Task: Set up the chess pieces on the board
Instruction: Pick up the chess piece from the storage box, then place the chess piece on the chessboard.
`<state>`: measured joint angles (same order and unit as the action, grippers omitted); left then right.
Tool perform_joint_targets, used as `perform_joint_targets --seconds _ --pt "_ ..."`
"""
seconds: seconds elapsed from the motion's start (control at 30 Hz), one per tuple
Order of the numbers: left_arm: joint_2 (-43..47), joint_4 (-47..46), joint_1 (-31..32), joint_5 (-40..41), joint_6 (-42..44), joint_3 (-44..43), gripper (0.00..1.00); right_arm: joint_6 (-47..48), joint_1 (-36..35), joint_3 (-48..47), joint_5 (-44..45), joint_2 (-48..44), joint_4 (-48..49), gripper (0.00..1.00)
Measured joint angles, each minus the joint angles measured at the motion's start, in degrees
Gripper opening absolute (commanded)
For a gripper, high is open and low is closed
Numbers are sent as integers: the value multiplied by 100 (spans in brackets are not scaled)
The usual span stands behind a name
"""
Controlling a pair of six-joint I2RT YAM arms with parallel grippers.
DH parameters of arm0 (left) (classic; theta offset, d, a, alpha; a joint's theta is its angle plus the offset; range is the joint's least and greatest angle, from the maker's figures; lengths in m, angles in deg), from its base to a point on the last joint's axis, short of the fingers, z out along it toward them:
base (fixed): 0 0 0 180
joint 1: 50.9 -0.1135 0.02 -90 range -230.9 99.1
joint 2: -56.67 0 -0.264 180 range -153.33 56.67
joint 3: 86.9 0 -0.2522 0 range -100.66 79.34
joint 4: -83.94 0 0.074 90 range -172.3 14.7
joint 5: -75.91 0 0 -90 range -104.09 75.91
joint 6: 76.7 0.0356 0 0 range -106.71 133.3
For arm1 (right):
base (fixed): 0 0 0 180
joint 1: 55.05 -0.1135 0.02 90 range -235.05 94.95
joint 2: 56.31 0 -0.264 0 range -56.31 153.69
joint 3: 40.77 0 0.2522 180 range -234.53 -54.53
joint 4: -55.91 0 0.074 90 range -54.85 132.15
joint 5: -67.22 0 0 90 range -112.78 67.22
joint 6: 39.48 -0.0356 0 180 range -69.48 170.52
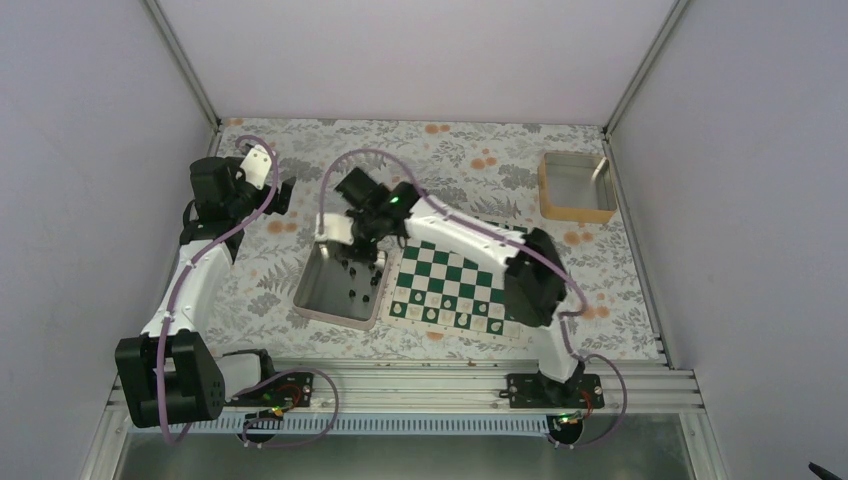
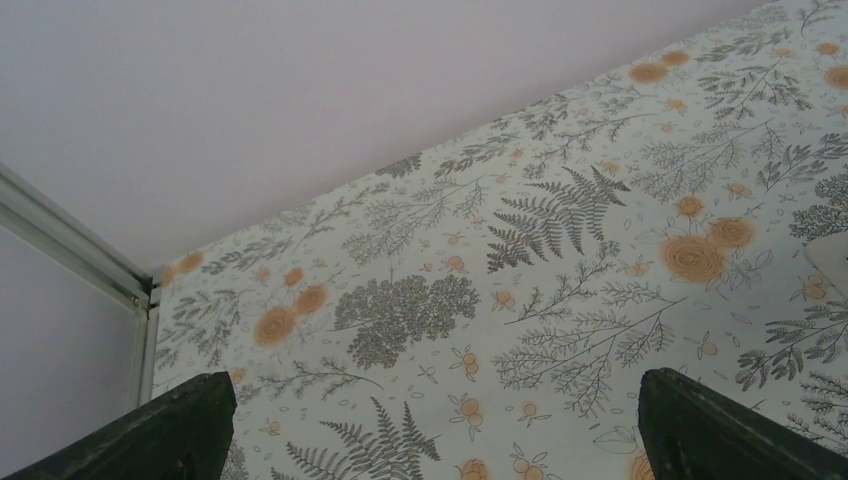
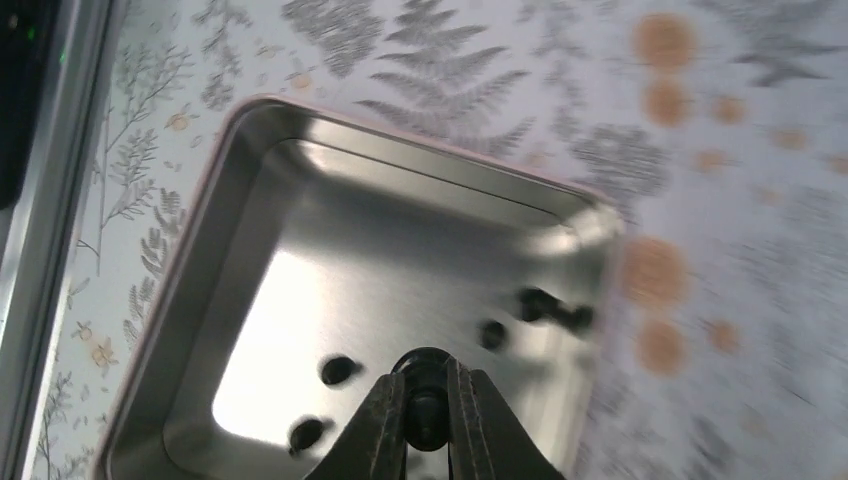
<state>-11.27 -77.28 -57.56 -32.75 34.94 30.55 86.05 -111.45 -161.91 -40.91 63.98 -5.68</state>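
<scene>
**Right Jaws Clamped on a Black Piece Over the Tray**

The right arm [image 1: 480, 245] stretched from its base across the table, elbow raised, with its wrist bent down. The right gripper [image 3: 427, 385] pointed into the metal tray [image 3: 400, 135], its jaws drawn nearly together and pinching one black piece [image 3: 427, 405] between the tips. That piece hung well above the tray floor.

The left arm [image 1: 195, 270] stood folded on its own side, well apart from the tray. The left gripper [image 2: 440, 400] hovered with its jaws wide apart and nothing between them but the floral tablecloth [image 2: 560, 220] below.

The board [image 1: 455, 285], green and white checks inside a thin white border, lay flat just beside the tray, on the right arm's base side of the clamped jaws. Small pale pieces [image 1: 445, 316] stood along its near rows.

The other black chess pieces [image 3: 338, 369] lay loose on the shiny tray floor around the clamped jaws: two to one side of the tips, and a blurred cluster beyond them on the other side.
</scene>
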Motion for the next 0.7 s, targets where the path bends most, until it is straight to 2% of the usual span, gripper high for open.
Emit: perform_joint_targets --seconds 0.17,0.3,0.5,0.7 --pt "0 0 0 7 0 0 100 -17 809 540 98 -984 179 9" --pt "0 0 0 13 -2 0 100 -28 1530 1060 195 -1329 313 8" --pt "0 0 0 13 -2 0 100 -24 2264 1641 234 -1360 400 8" --pt "0 0 0 13 -2 0 100 17 2684 1679 214 -1191 579 8"
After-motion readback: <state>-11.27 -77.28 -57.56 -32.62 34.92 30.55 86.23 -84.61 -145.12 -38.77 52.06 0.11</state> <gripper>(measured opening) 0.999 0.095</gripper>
